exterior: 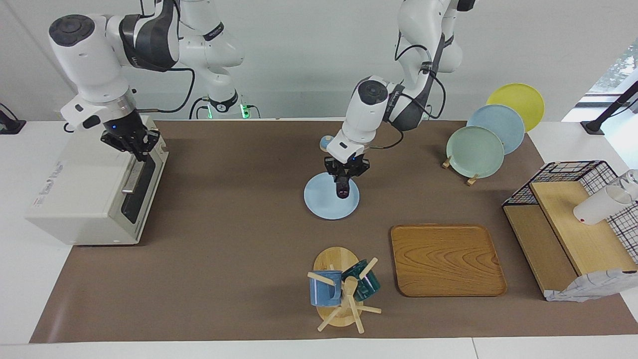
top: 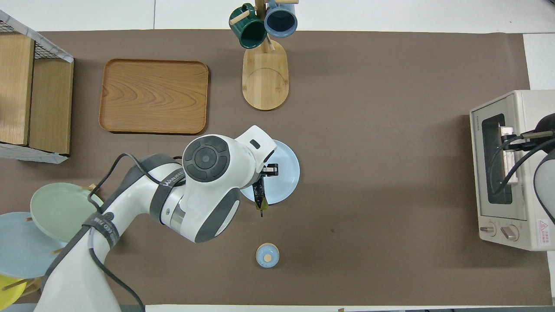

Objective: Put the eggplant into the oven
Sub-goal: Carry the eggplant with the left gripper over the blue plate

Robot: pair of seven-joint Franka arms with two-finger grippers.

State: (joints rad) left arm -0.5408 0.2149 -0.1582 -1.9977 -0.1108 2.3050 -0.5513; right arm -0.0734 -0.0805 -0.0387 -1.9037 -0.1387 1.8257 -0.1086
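While the oven door is shut, you have this:
Progress: eggplant (exterior: pixel 343 188) lifted, not yet in the oven (exterior: pixel 94 192); opening and loading remain.
Left gripper (exterior: pixel 343 175): clenched around the eggplant, over the blue plate (exterior: pixel 319 202).
Right gripper (exterior: pixel 135 145): fingertips pinched together at the oven's door handle (exterior: pixel 133 173).

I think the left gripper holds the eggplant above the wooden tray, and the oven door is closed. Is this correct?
Not quite. The left gripper holds the eggplant above the light blue plate, not the wooden tray, which lies bare; the facing view shows this. The oven door is closed, as you say.
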